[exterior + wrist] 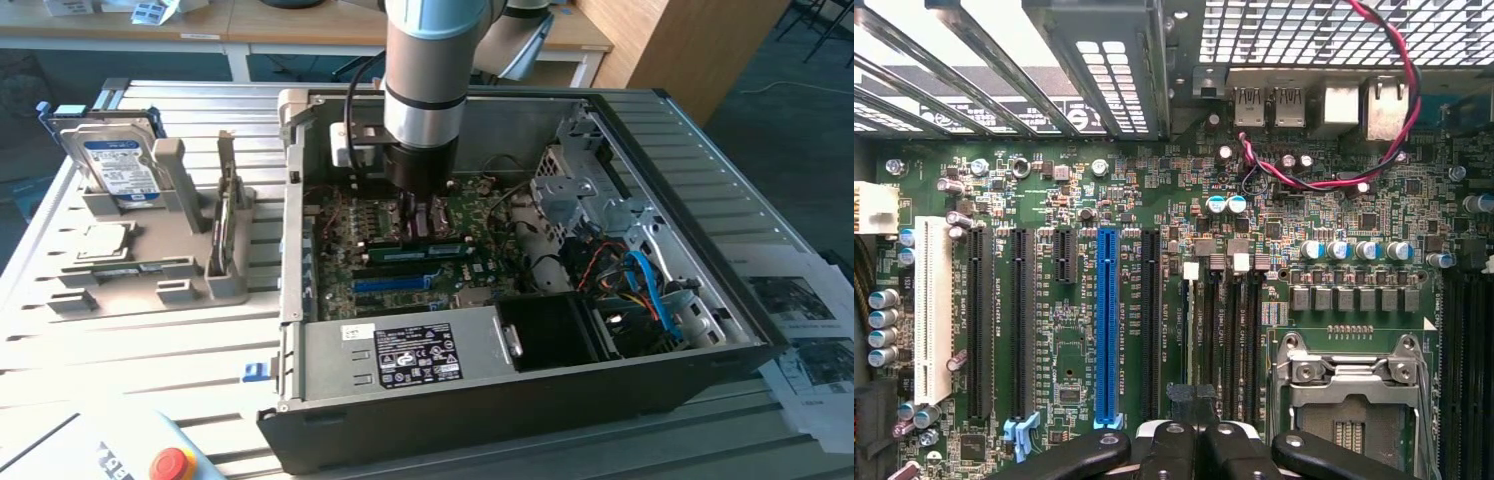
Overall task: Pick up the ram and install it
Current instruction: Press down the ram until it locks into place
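Observation:
The ram, a thin dark-green stick, stands on its long edge in a slot of the motherboard, inside the computer case. My gripper is right at it. It hangs down inside the open case over the motherboard. In the wrist view the gripper points at the black memory slots beside the long blue slot. Its two black fingers sit close together and I see no green board between them.
A hard drive and a square silver chip sit on a grey holder. The case holds the power supply, drive cages, blue and orange cables and an open processor socket. A red button is near the front.

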Controlling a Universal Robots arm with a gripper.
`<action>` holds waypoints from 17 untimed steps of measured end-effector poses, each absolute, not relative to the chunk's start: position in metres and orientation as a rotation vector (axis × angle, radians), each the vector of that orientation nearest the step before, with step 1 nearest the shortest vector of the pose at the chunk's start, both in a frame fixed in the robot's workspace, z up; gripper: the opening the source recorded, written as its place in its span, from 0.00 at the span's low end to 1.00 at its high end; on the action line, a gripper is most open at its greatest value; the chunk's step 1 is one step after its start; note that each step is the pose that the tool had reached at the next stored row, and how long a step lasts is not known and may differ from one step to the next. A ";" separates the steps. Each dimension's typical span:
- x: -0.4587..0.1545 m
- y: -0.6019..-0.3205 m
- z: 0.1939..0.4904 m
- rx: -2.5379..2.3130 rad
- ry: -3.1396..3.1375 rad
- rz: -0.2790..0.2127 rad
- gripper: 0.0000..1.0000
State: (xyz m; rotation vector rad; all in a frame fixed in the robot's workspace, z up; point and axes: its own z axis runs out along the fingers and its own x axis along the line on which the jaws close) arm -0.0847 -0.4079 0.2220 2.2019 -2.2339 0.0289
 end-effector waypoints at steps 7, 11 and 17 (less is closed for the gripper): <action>-0.085 -0.408 0.222 2.202 -2.234 0.029 0.10; -0.085 -0.408 0.224 2.203 -2.234 0.029 0.10; -0.085 -0.408 0.231 2.203 -2.235 0.027 0.10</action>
